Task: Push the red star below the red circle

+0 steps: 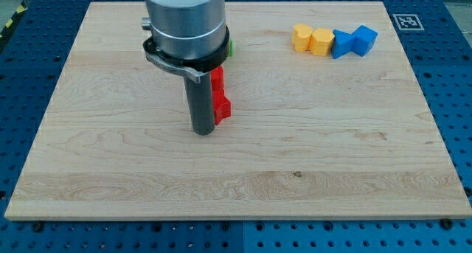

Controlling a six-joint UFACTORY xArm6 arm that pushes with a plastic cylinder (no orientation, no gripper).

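Observation:
My tip (203, 132) rests on the wooden board (236, 164) left of centre. Right against the rod's right side shows a red block (223, 108), partly hidden by the rod; its shape looks like part of a star. Just above it another red piece (218, 79) shows beside the rod; I cannot tell whether it is the red circle or part of the same block. A sliver of a green block (229, 48) peeks out from behind the arm's grey body.
At the view's top right a row of blocks lies on the board: a yellow block (301, 37), a yellow cylinder-like block (321, 41), a blue block (342, 43) and a blue cube (363, 39). The arm's wide grey body (184, 21) hides the board behind it.

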